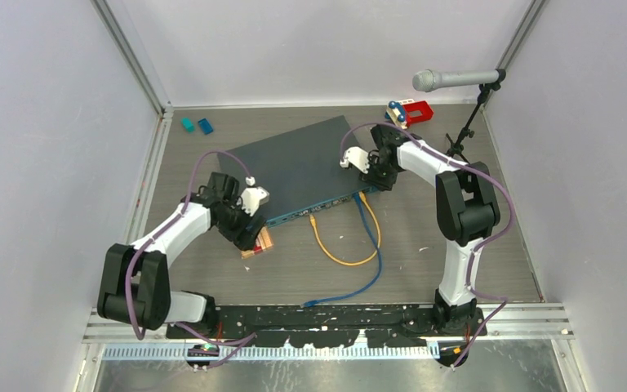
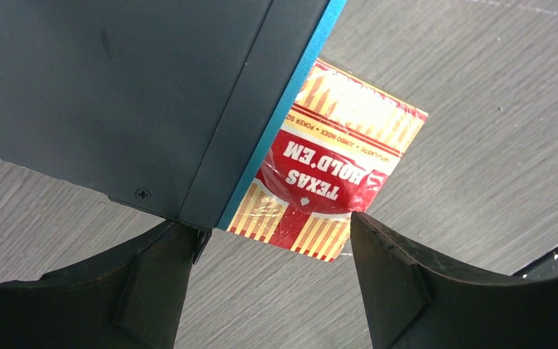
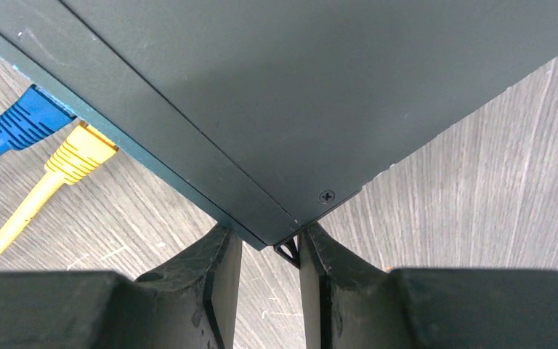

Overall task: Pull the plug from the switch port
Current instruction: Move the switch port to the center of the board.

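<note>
While the right jaws (image 3: 269, 243) are sitting almost together, they are gripping the small corner tab of the switch (image 3: 298, 87), one finger pressing on each side with only a sliver of gap between them. Just along from that grip, the blue plug (image 3: 33, 116) and the yellow plug (image 3: 83, 156) are sitting side by side in sockets on the switch's thin front edge, their cables trailing out over the bench (image 1: 457, 245).

Over at the other front corner, the left jaws (image 2: 272, 240) are standing well apart and clamping nothing. One finger is touching the switch's corner, and the other is meeting a corner of a red and gold card pack (image 2: 334, 160) printed TEXAS HOLD'EM, which is lying flat, partly tucked under the switch.

From above, the switch is lying flat and skewed in the middle of the bench, its socket edge facing the arm bases. The yellow cable is looping round to the switch's front edge, and the blue one is running down toward the bases.

Farther out, a microphone (image 1: 449, 79) is hanging over the far right corner, a red toy (image 1: 412, 110) is sitting beside it, and a teal block and a blue block are lying far left.
</note>
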Motion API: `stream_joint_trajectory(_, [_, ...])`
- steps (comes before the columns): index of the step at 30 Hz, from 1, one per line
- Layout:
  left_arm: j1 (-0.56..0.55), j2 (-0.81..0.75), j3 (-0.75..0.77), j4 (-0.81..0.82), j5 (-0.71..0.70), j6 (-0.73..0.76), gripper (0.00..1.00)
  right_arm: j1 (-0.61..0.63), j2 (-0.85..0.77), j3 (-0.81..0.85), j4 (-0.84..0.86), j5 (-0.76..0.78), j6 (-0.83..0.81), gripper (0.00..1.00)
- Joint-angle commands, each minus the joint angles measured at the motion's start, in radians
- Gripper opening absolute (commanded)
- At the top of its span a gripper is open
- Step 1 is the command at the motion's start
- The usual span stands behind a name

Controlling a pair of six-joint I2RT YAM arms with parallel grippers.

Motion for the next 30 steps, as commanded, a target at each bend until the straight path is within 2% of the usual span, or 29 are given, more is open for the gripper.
stream_joint_trajectory(1, [-0.09, -0.046, 0.036, 0.002, 0.3, 0.069, 0.77, 0.073, -0.075, -0.008, -0.063, -0.118, 0.162, 0.15])
stream_joint_trajectory(9, [-0.177, -0.054, 0.045, -0.046, 0.323, 0.111, 0.77, 0.071, -0.055, 0.052, -0.08, -0.015, 0.174, 0.18])
stream_joint_trajectory(14, [-0.182, -0.087, 0.043, -0.088, 0.353, 0.147, 0.78, 0.07, -0.076, 0.063, -0.087, 0.0, 0.206, 0.23])
stream_joint_trajectory(18, [-0.182, -0.112, 0.035, -0.084, 0.345, 0.153, 0.83, 0.062, -0.115, 0.057, -0.045, 0.051, 0.279, 0.31])
stream_joint_trajectory(23, [-0.181, -0.141, 0.025, -0.014, 0.245, 0.124, 0.99, 0.059, -0.186, 0.026, 0.004, 0.135, 0.376, 0.45])
stream_joint_trajectory(26, [-0.169, -0.193, 0.009, 0.063, 0.175, 0.081, 1.0, 0.06, -0.238, -0.016, 0.027, 0.198, 0.419, 0.52])
stream_joint_trajectory(30, [-0.123, -0.216, 0.031, 0.092, 0.169, 0.032, 1.0, 0.056, -0.313, -0.081, 0.036, 0.244, 0.465, 0.56])
